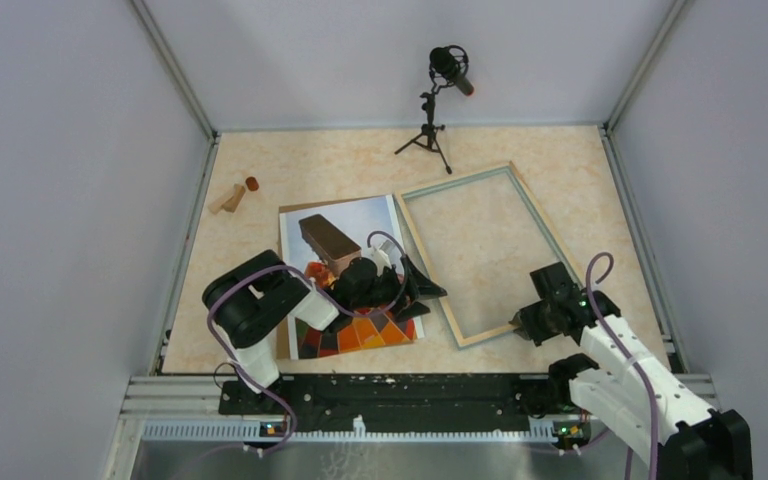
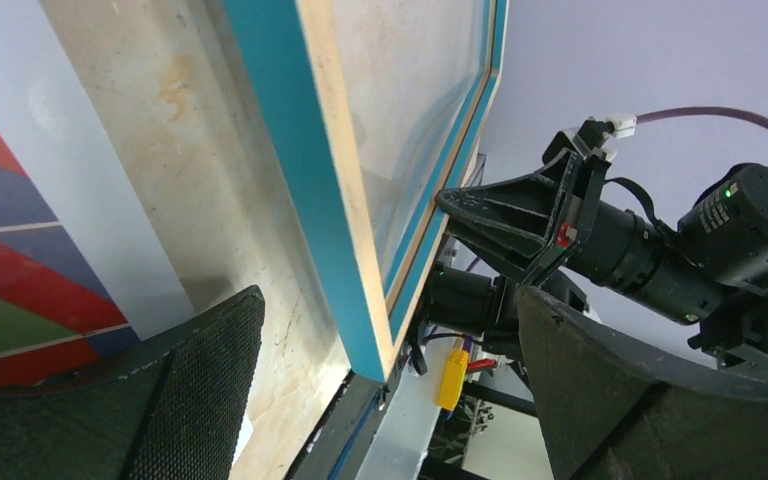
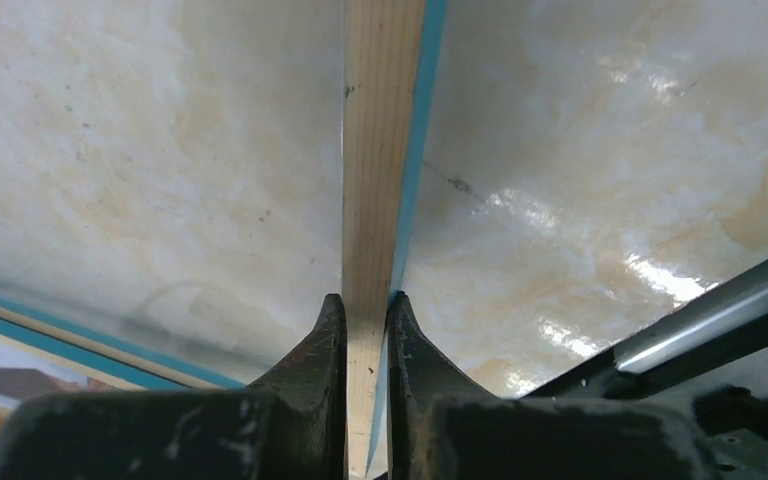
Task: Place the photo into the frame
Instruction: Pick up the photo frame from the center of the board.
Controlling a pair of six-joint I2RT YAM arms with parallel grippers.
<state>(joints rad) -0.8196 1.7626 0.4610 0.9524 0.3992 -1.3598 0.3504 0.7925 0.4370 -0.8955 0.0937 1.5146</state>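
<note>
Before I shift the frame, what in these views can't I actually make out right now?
- Top view: the left gripper and its arm cover the middle of the photo; whether the fingers touch it is unclear.
- Top view: the right gripper hides the near corner of the frame; the right wrist view shows only parts of the frame.
- Top view: small wooden pieces, too small to identify.
- Left wrist view: photo cut off by the left edge.

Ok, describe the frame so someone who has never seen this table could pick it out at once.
On the marbled table, look right of centre, in front of the microphone tripod. The frame lies there askew, its near edge pinched by the right gripper. Unlike the balloon photo to its left, it is an empty wood-edged rectangle with tabletop showing through.
</note>
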